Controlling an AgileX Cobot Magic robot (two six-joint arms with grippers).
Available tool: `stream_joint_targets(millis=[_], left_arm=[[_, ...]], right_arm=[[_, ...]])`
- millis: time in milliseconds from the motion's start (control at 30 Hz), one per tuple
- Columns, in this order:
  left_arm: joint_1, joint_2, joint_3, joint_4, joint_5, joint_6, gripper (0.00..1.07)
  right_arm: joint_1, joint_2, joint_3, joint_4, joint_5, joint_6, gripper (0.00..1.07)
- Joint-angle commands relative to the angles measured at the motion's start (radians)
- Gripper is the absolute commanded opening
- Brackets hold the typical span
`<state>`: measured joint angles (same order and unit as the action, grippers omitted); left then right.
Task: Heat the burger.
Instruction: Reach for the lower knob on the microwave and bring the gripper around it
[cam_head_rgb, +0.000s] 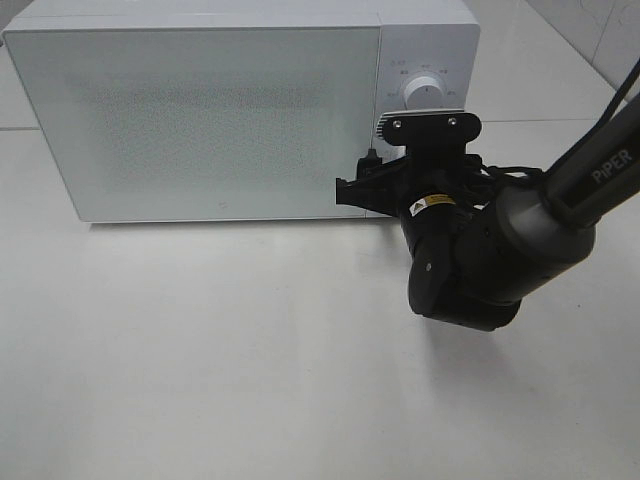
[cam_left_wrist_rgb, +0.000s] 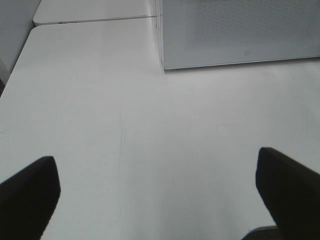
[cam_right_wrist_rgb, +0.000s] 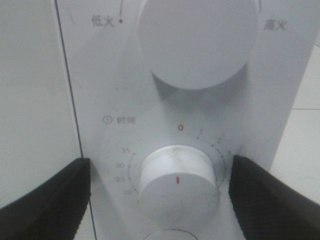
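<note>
The burger shows in no view. The white box-shaped microwave oven (cam_head_rgb: 420, 150) has its door (cam_head_rgb: 200, 120) shut. The pale panel of the door has a fine dotted screen and lets nothing be seen through it, so I cannot tell if the burger is inside.

In the high view the right gripper is mostly hidden behind its own black rounded wrist and camera bracket, and the dark arm (cam_head_rgb: 590, 170) is cut off at the edge of the frame.

The wrist view shows the right gripper (cam_right_wrist_rgb: 160, 195) better. Its jaws are spread, with one matte black, rough-textured finger (cam_right_wrist_rgb: 45, 200) on each side of the round white plastic timer knob (cam_right_wrist_rgb: 177, 182). This knob has a short red mark and a slightly scuffed face. On the door side a clear gap lies between finger and knob. The other finger stands very near, and I cannot tell if it touches. Above the timer knob, the bigger smooth white power knob (cam_right_wrist_rgb: 197, 40) is cut off by the frame.

The left gripper (cam_left_wrist_rgb: 157, 192) is spread wide above the plain matte white table (cam_left_wrist_rgb: 125, 125) and holds nothing. Only its two dark tips show, blurred and cut off.
</note>
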<state>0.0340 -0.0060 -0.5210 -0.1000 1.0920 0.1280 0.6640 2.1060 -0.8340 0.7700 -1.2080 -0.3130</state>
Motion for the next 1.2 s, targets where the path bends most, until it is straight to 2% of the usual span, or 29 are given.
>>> stream_joint_targets(millis=[33,267,433,500,533,600,633,667,700,733,767,800,867,1200], left_arm=[[0.0,-0.016,0.002,-0.007,-0.017,0.0,1.0],[0.0,-0.016,0.002,-0.007,-0.017,0.0,1.0],[0.0,-0.016,0.002,-0.007,-0.017,-0.001,1.0],[0.0,-0.016,0.002,-0.007,-0.017,-0.001,1.0],[0.0,-0.016,0.002,-0.007,-0.017,-0.001,1.0],[0.0,-0.016,0.002,-0.007,-0.017,-0.001,1.0],[0.0,-0.016,0.002,-0.007,-0.017,-0.001,1.0],[0.0,-0.016,0.002,-0.007,-0.017,-0.001,1.0],[0.0,-0.016,0.002,-0.007,-0.017,-0.001,1.0],[0.0,-0.016,0.002,-0.007,-0.017,-0.001,1.0],[0.0,-0.016,0.002,-0.007,-0.017,-0.001,1.0],[0.0,-0.016,0.002,-0.007,-0.017,-0.001,1.0],[0.0,-0.016,0.002,-0.007,-0.017,-0.001,1.0],[0.0,-0.016,0.002,-0.007,-0.017,-0.001,1.0]], right_arm=[[0.0,-0.003,-0.013,0.017,-0.191,-0.005,0.75],[0.0,0.0,-0.014,0.011,-0.192,-0.005,0.74],[0.0,0.008,-0.014,0.016,-0.188,-0.005,0.7],[0.0,0.008,-0.014,0.016,-0.192,-0.005,0.59],[0.0,0.008,-0.014,0.016,-0.192,-0.005,0.59],[0.0,0.008,-0.014,0.017,-0.192,-0.005,0.42],[0.0,0.008,-0.014,0.017,-0.192,-0.005,0.42],[0.0,0.008,-0.014,0.017,-0.192,-0.005,0.28],[0.0,0.008,-0.014,0.017,-0.192,-0.005,0.28],[0.0,0.008,-0.014,0.017,-0.192,-0.005,0.21],[0.0,0.008,-0.014,0.017,-0.193,-0.005,0.09],[0.0,0.008,-0.014,0.017,-0.193,-0.005,0.09],[0.0,0.008,-0.014,0.017,-0.195,-0.009,0.0],[0.0,0.008,-0.014,0.009,-0.197,-0.013,0.0]])
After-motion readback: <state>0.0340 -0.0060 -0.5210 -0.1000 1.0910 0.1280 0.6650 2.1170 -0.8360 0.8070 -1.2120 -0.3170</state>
